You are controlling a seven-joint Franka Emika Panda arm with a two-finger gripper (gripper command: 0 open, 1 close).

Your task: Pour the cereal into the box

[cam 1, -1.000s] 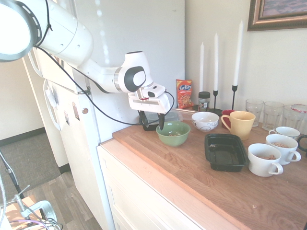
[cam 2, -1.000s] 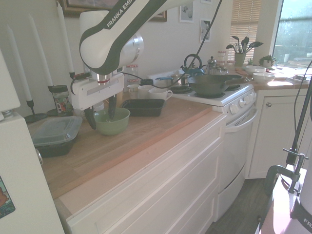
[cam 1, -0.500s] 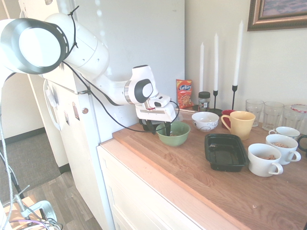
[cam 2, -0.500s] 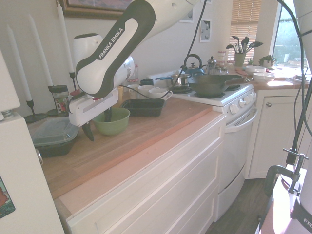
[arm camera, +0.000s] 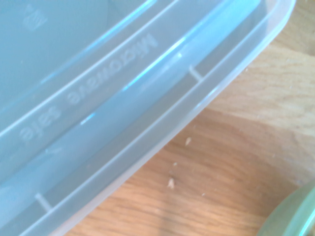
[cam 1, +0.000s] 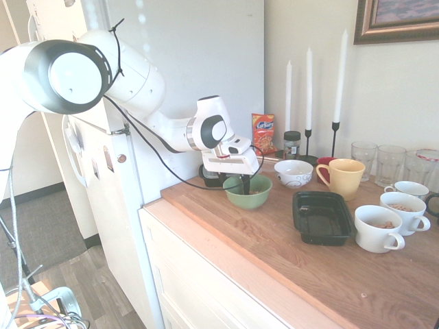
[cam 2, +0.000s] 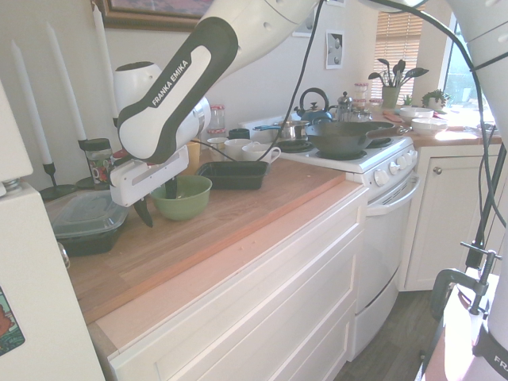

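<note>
In the first exterior view, a white cup with a handle (cam 1: 374, 236) stands nearest on the wooden counter (cam 1: 274, 240), with light tan pieces in it. Just beside it lies the box, a shallow glossy black plastic tray with a wide rim (cam 1: 321, 234); a second white cup (cam 1: 413, 221), also holding tan pieces, is set a little behind. Farther back, the cereal (cam 1: 252, 192), a small tan heap seen only in part, lies in the round light-green bowl (cam 1: 248, 201). At this bowl the black-fingered gripper (cam 2: 157, 210) is held low, its fingers spread wide: in the second exterior view, one is seen reaching down inside the bowl and the other outside it, with the bowl's wall between them. Whether the wall is touched cannot be told. Beyond the tray stand a pale yellow mug (cam 1: 345, 179) and a white bowl with a dark line pattern (cam 1: 293, 174). The black container with a clear lid (cam 2: 89, 224) lies near the green bowl; in the wrist view, small crumbs (arm camera: 171, 183) are seen on the wood between them. Farthest back are placed a dark-lidded jar (cam 1: 292, 144), an orange-red printed snack packet (cam 1: 263, 135) and three tall white candles (cam 1: 341, 82) on black holders.
</note>
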